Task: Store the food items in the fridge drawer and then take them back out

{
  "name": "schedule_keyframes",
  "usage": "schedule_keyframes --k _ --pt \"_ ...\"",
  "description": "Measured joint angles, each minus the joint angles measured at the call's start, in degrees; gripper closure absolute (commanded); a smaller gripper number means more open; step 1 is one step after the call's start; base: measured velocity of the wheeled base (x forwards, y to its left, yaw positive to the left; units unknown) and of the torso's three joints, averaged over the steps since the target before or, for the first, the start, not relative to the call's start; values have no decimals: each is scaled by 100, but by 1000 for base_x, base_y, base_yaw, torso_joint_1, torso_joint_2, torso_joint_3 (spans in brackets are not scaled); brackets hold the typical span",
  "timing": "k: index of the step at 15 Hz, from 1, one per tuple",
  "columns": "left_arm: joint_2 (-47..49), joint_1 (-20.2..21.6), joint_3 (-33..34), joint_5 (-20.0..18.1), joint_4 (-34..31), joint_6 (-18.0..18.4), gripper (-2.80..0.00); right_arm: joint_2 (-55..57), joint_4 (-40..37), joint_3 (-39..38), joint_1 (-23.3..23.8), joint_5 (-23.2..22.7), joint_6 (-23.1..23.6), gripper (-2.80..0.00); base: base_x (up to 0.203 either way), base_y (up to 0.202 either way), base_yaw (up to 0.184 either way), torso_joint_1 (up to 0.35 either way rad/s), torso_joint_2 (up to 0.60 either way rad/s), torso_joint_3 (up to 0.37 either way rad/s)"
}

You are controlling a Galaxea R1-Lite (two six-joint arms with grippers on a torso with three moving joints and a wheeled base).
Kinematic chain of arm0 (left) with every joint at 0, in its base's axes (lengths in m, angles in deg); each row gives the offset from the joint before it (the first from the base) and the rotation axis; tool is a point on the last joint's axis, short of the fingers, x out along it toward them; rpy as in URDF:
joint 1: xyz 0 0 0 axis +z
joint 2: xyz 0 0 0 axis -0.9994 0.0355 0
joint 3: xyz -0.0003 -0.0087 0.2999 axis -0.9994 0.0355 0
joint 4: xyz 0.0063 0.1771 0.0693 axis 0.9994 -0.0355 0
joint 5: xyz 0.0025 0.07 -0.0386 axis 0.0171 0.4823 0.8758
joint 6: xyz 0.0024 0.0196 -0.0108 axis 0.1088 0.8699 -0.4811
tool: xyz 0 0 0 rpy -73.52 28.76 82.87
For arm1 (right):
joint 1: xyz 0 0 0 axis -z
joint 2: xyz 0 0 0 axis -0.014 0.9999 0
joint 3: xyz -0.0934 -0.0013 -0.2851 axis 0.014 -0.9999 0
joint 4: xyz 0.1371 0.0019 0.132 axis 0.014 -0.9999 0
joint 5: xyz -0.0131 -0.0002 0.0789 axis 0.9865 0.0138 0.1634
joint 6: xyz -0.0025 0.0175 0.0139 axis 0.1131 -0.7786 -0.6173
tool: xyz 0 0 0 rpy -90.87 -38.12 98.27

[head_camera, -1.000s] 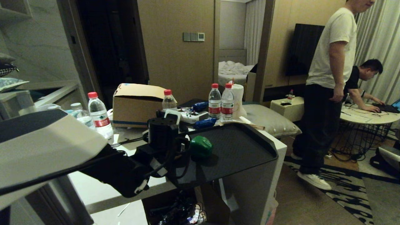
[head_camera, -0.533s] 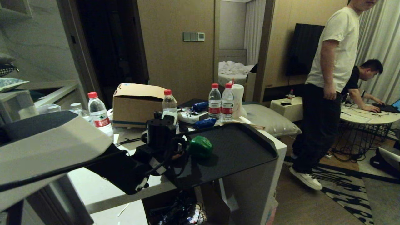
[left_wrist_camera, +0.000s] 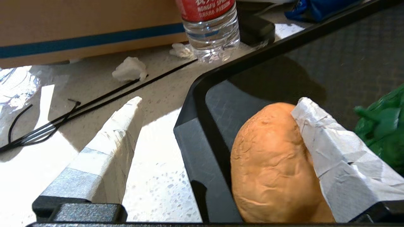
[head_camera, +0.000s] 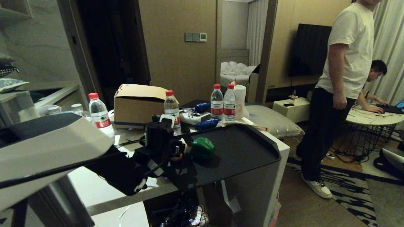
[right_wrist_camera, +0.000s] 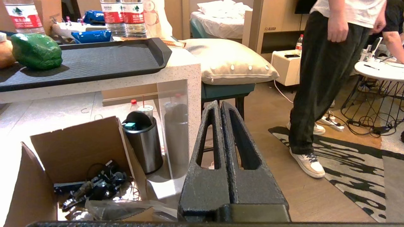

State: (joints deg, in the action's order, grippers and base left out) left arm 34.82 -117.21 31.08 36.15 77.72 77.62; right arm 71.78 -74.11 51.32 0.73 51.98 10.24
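Observation:
The food items lie on a dark tray [head_camera: 240, 151] on the white counter. The dark green one [head_camera: 202, 147] [left_wrist_camera: 383, 126] [right_wrist_camera: 36, 50] sits near the tray's left end. The tan-brown one [head_camera: 177, 151] [left_wrist_camera: 271, 164] lies just inside the tray rim [left_wrist_camera: 202, 91]. My left gripper [head_camera: 173, 150] [left_wrist_camera: 220, 101] is open and straddles that rim. One taped finger [left_wrist_camera: 334, 151] rests against the tan item; the other finger [left_wrist_camera: 107, 148] is over the counter outside the tray. My right gripper [right_wrist_camera: 221, 104] hangs shut and empty, low beside the counter. The fridge drawer is out of view.
Water bottles [head_camera: 222, 104], a cardboard box [head_camera: 139, 105], cables and blue packets crowd the counter behind the tray. An open box [right_wrist_camera: 79, 164] and a steel bin [right_wrist_camera: 143, 142] stand on the floor below. A person [head_camera: 341, 88] stands to the right, another sits at a round table [head_camera: 375, 116].
My left gripper has shifted slightly left along the tray's end, and the tan item now shows beside the green one. The standing person stepped to the right.

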Motion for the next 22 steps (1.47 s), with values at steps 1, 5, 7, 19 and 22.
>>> schedule_keyframes --k 1,5,7,19,22 --pt "-11 0 65 -6 3 2 -280 0 2 0 0 0 0 0 0 0 0 0 0 0" --pt "-148 -22 488 -142 -8 52 -280 0 2 0 0 -2 0 0 0 0 0 0 0 0" --pt "-176 -41 598 -178 23 52 -280 0 2 0 0 -5 2 0 0 0 0 0 0 0" --pt "-239 -247 933 -162 74 61 -280 0 2 0 0 -2 2 0 0 0 0 0 0 0" --pt "-209 -245 1020 -162 25 61 -280 0 0 0 0 -2 1 0 0 0 0 0 0 0"
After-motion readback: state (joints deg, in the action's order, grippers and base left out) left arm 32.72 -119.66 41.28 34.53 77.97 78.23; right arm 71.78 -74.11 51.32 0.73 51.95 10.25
